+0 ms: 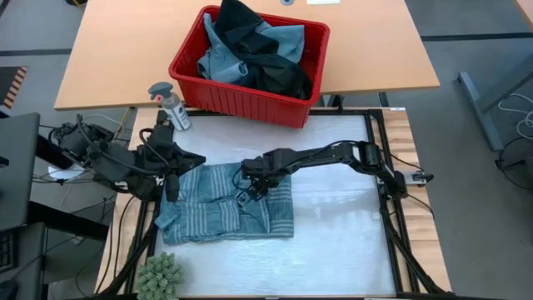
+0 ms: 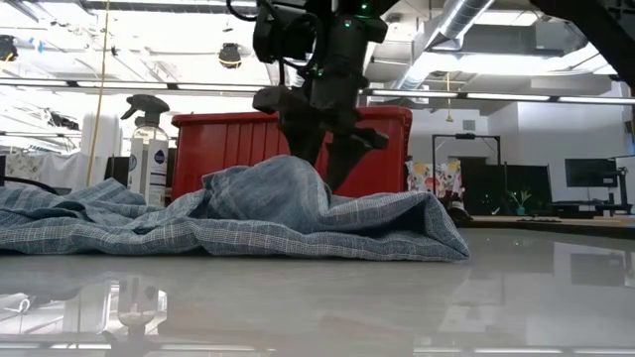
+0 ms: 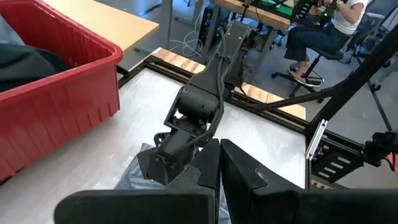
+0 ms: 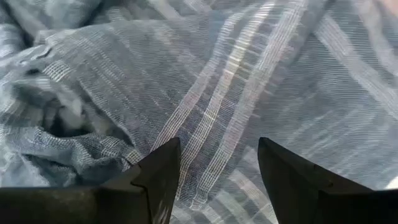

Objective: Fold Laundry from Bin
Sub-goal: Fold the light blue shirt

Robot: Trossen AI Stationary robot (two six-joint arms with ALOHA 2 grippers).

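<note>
We see the striped grey-blue garment (image 1: 225, 204) lying partly folded on the worktop's left half, near its left edge, rumpled into a hump in the middle. It looks light, limp and thin; we judge it will sag and slide on the glossy top, so a hold at a hem or corner, or a pinch of a raised fold, seems best. The right gripper (image 1: 250, 190) hangs just over that hump with its fingers (image 4: 158, 177) spread apart, nothing between them. The left gripper (image 1: 171, 185) is raised high above the garment's left side, fingers together; whether cloth is caught in them we cannot tell.

More laundry (image 1: 250, 50), light blue and black, is heaped in the red bin (image 1: 250, 104) on the wooden table beyond the worktop's far edge. A spray bottle (image 1: 169, 106) stands at the far left corner, and a spiky green ball (image 1: 158, 275) at the near left corner. The worktop (image 1: 333, 233) is pale, smooth and reflective. Beyond, an open workshop with desks, monitors and a seated person (image 3: 323, 34).
</note>
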